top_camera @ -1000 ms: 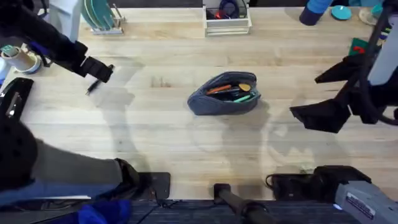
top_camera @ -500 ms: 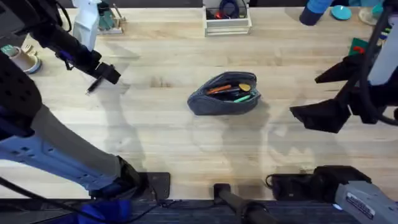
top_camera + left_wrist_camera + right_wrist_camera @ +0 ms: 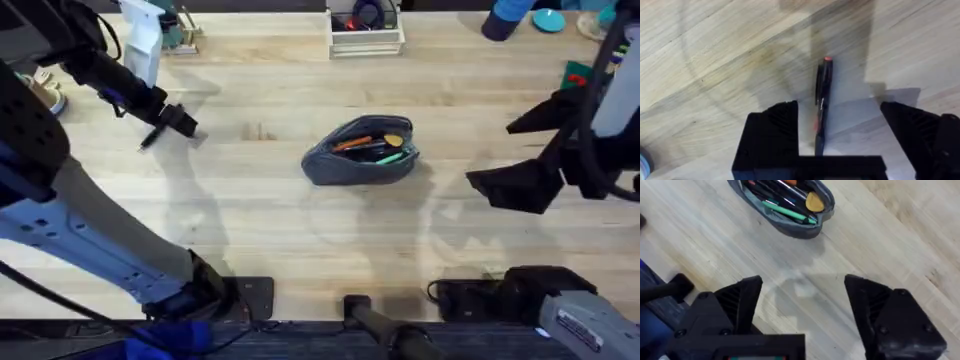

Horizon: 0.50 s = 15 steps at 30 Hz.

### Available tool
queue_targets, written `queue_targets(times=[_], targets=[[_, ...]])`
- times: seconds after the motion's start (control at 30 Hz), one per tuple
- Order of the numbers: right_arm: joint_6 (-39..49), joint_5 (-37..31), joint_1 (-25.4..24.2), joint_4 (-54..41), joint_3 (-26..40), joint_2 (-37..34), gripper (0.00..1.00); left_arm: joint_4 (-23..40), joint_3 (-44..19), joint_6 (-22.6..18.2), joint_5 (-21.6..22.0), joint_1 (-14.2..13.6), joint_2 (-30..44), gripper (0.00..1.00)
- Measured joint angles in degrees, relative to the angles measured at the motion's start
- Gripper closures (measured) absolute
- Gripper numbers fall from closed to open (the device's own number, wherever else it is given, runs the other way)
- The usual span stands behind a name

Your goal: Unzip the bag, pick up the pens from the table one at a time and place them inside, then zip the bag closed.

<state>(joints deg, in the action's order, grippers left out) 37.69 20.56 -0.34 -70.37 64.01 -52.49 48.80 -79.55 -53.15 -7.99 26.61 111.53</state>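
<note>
Far left of the bench (image 3: 250, 210), the left gripper (image 3: 178, 122) hangs w/ fingers spread wide, over a dark pen (image 3: 150, 140) lying on the wood; in the left wrist view that pen (image 3: 821, 95) sits between the two black fingers (image 3: 771, 130), a small orange tip at its far end, neither finger touching it as far as can be seen. Mid-bench, the bag (image 3: 360, 152) lies w/ its zipper undone and mouth gaping; inside are an orange pen (image 3: 352, 143), a green pen (image 3: 390, 156) and a yellowish round bit at the right end. The right wrist view shows the same pouch (image 3: 785, 210) w/ several dark pens, a green one (image 3: 790, 212) and that yellow piece. Far right, the right gripper (image 3: 515, 160) hovers above the bench, well apart from the bag, fingers spread and holding nothing.
</note>
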Motion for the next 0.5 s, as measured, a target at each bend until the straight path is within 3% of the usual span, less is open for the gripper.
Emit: queue_targets(times=[0.5], targets=[[0.0, 0.0, 0.0, 0.0, 0.0, 0.0, 0.004, 2.4, -2.4, 0.0, -1.7, 0.7, 2.6, 0.008]])
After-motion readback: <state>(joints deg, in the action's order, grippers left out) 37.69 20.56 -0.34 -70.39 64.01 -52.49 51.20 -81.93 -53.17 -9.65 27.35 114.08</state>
